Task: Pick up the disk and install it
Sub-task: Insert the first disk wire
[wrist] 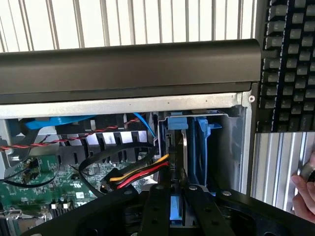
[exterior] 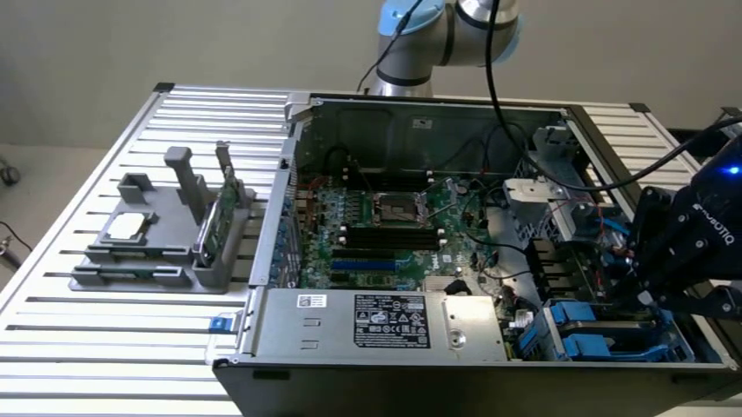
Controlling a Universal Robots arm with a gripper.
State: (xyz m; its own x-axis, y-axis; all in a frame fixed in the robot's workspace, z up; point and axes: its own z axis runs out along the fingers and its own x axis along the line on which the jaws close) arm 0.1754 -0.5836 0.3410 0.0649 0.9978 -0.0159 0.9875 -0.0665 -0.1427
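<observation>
**Gripper down at the drive bay**

Exterior view: the gripper (exterior: pixel 663 291) hangs inside the open computer case (exterior: pixel 406 130) at about 4 o'clock from the motherboard (exterior: pixel 388 226), over the blue drive carriers (exterior: pixel 586 326).

Wrist view: the fingers (wrist: pixel 156 206) stand narrowly apart, pinching a blue-edged piece, apparently the disk (wrist: pixel 175 209), beside the blue bay (wrist: pixel 199 142). A keyboard (wrist: pixel 290 64) lies at 2 o'clock, a person's hand (wrist: pixel 305 194) at 4

Soft, even, diffuse light is cast over both views, and harsh shadows are avoided. The computer case (exterior: pixel 487 252) interior is left dim. Beyond the fingers (wrist: pixel 156 211), the slatted table (wrist: pixel 147 22) is overexposed. The fingers themselves are rendered slightly blurred.
</observation>
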